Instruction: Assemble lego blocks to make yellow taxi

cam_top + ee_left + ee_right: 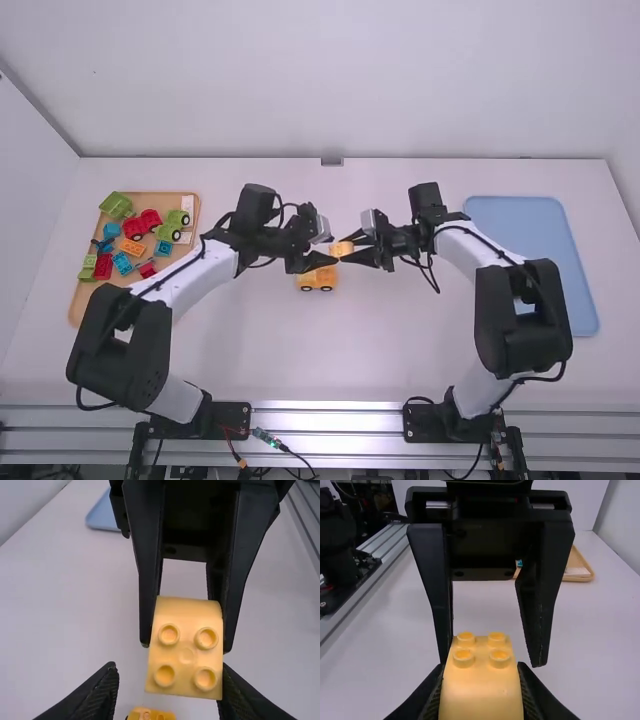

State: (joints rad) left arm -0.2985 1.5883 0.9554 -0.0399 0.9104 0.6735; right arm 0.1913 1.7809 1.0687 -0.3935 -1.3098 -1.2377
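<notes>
Yellow block (481, 690) is right up in my right wrist cam, pinched in the right end effector (480, 666), studs angled toward the other arm. Left end effector (168, 667) is spread wide: one finger against or just beside the block, the other well clear. Looks like a handover or regrip about to happen; I can't tell which. Clock centred on the block in the high view, 12 away from camera: wheeled yellow base (318, 278) sits on the surface (400, 340) at 7, wooden tray (80, 300) of loose bricks at 9, blue tray (530, 230) at 3.

Risks as I see them:
- Off-centre block. If I close left now, one finger probably lands first and shoves or twists it in the right grip. Centre first.
- Four fingers around one small part. Tips could clash or snag when one side backs out.
- Right lets go before left has a firm bite: block drops, maybe onto the base, and knocks it askew.
- Studs tilted. Carry that angle down and it'll likely bind on one edge or slide the base, which nothing is gripping.
- Both wrists hang well above the base, but a low move could clip it.
</notes>
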